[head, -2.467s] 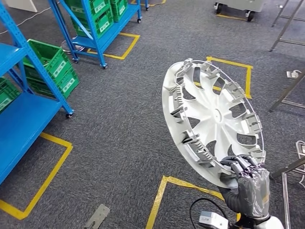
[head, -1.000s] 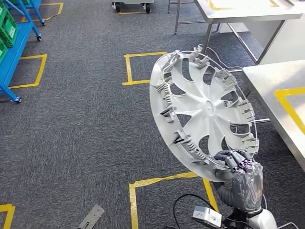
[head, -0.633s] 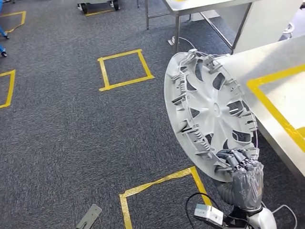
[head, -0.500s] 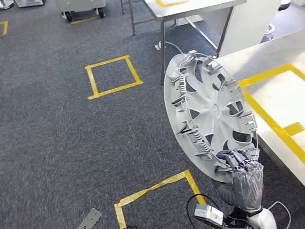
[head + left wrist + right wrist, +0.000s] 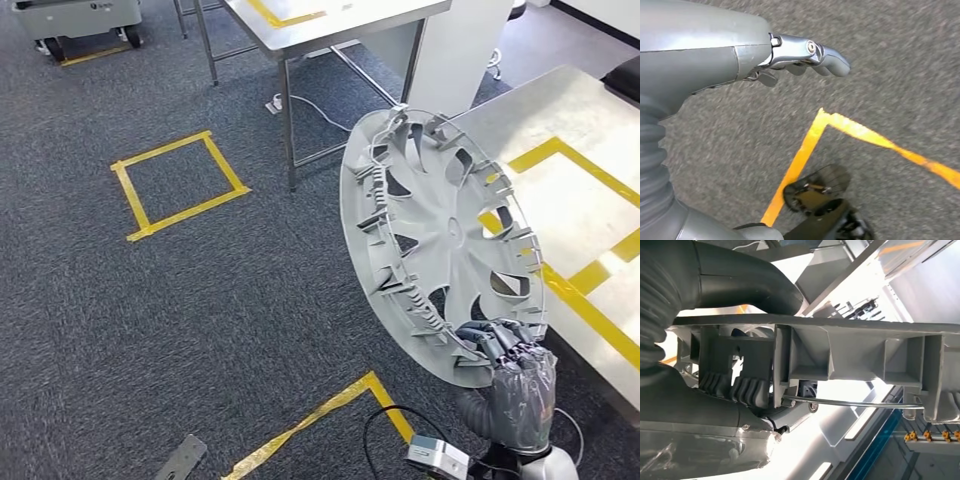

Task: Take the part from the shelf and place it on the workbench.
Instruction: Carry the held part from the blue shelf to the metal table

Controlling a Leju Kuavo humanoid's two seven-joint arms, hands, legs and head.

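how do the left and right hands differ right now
The right hand grips the wheel cover by its lower rim, held up and tilted beside the workbench; the left hand holds nothing. Right-hand fingers curl around the rim; the left's lie extended over the carpet. Both are grey.

Head cam sits high, looks fwd and down over grey carpet floor [image 5: 189, 300] w/ yellow tape; workbench [image 5: 589, 190] at right, right hand [image 5: 521, 385] low in frame, near. Left wrist cam sits close behind left hand [image 5: 753, 60], aimed down at same carpet and tape. Right wrist cam is v. close behind right hand, rim of the part [image 5: 851, 347] across frame; shares part [image 5: 438, 240] w/ head cam.
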